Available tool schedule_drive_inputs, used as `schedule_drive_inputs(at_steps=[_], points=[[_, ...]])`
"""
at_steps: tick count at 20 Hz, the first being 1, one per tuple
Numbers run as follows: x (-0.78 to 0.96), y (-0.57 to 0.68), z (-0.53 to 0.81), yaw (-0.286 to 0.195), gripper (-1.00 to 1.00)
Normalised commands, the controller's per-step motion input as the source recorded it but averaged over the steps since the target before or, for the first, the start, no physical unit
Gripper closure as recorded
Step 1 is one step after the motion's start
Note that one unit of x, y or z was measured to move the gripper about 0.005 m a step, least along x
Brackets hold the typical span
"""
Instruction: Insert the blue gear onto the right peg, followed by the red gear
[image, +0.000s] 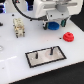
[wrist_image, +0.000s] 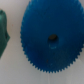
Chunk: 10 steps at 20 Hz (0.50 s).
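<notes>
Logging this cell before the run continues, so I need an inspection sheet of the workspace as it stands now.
Surface: white table, lit.
Job's things: blue gear flat on the table beneath the claw; red gear apart on the exterior view's right; grey plate with two upright pegs, both bare.
Clutter: small beige block.
Claw: above the blue gear; open or shut cannot be told.
Cables: black cable at the left of the arm.
Surroundings: dark, a white object and blue lights at the back left.

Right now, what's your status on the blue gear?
Pincer over the blue gear, grip state unclear. Red gear apart on the table. Both pegs bare on the plate. Nothing blocking seen.
</notes>
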Motion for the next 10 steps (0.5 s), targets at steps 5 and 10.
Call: schedule_drive_inputs(at_steps=[5,10], points=[[-0.23,0.0,-0.04,0.0,1.0],[0.26,0.01,0.45,0.0,1.0]])
